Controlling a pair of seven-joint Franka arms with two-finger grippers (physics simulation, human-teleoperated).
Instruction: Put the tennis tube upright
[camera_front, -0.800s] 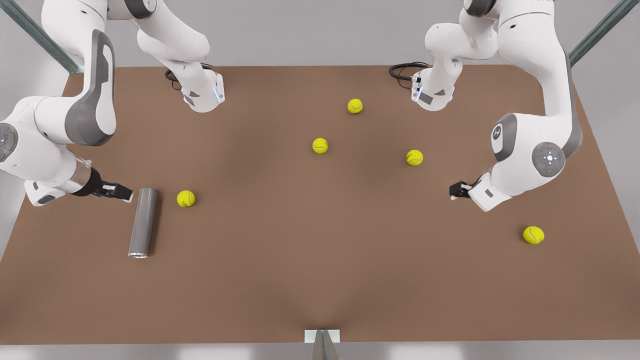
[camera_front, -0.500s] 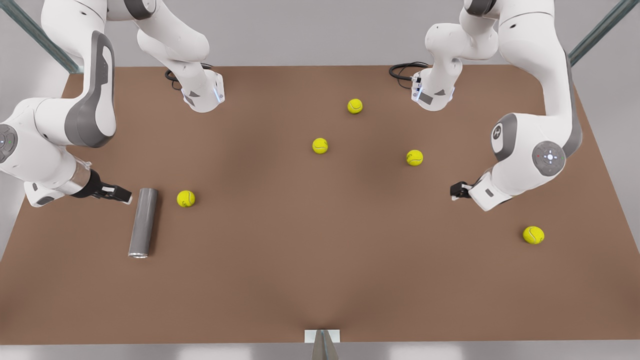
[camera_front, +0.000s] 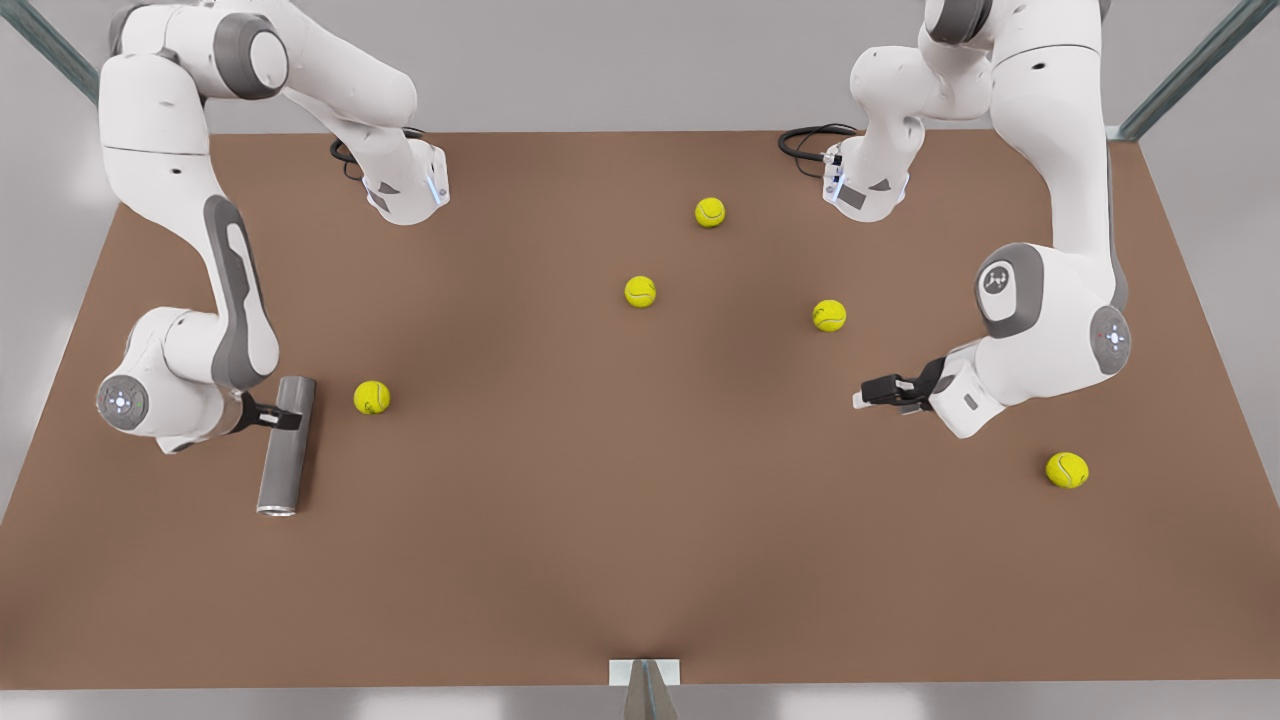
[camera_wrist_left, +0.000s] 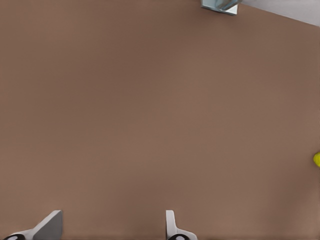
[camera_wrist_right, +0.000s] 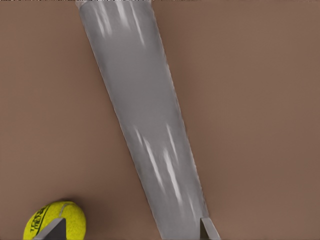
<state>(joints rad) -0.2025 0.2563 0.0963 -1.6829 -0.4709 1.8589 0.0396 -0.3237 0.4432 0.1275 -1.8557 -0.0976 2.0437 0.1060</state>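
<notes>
Tennis tube (camera_front: 286, 446): we see it lying flat on the brown table (camera_front: 600, 560), long axis running 12 to 6 o'clock in the front view, silvery-rimmed end at 6. It is at the front view's left.
Right gripper (camera_front: 283, 420): we match it to the arm at the front view's left, since its wrist view looks down on the tube (camera_wrist_right: 145, 125). It sits over the tube's upper half, reaching in from 9 o'clock.
Right gripper fingers (camera_wrist_right: 209, 231): spread wide, straddling the tube, one tip at the tube's edge, the other beside a ball (camera_wrist_right: 55, 222); we cannot tell whether either touches.
Nearest tennis ball (camera_front: 372, 397): at about 3 o'clock from the tube's top end, apart from it.
Left gripper (camera_front: 872, 395): at the front view's right, well apart from the tube, waiting over bare table.
Left gripper fingers (camera_wrist_left: 50, 226): parted wide, holding nothing.
</notes>
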